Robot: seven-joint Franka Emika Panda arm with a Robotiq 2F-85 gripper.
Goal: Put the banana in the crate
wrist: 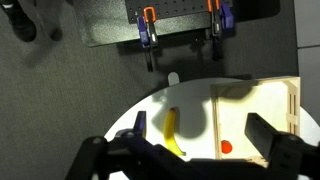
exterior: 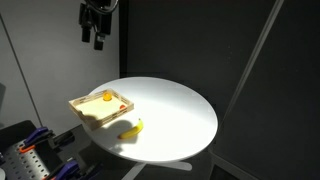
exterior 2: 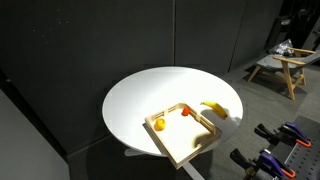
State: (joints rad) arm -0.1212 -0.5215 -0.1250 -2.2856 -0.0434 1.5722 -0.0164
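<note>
Item count: one banana (exterior: 131,128), one crate (exterior: 102,106), one orange ball (exterior: 106,97), one small red object (exterior 2: 186,112), one round white table (exterior: 180,110) and one gripper (exterior: 94,40). In an exterior view, the banana is the item nearest the camera. It lies flat on the table close to the front edge, outside the crate and just beside the crate's near corner, with a narrow strip of bare tabletop between the two. The crate sits next behind it, toward the table's left part, with its low rims upright and its open face upward. The crate holds two items: the orange ball and the small red object, which lie apart from each other on the crate floor. In the opposite exterior view, the ball (exterior 2: 158,125) lies at one end of the crate (exterior 2: 196,150) and the banana (exterior 2: 214,109) lies beyond the rim at the other end. The gripper is high above the table and well apart from every item. The wrist view confirms that its fingers (wrist: 140,125) are spread wide with nothing between them. In that view, the banana (wrist: 171,132) and the crate (wrist: 275,100) appear below, and the clamps (wrist: 148,25) lie past the table edge.
</note>
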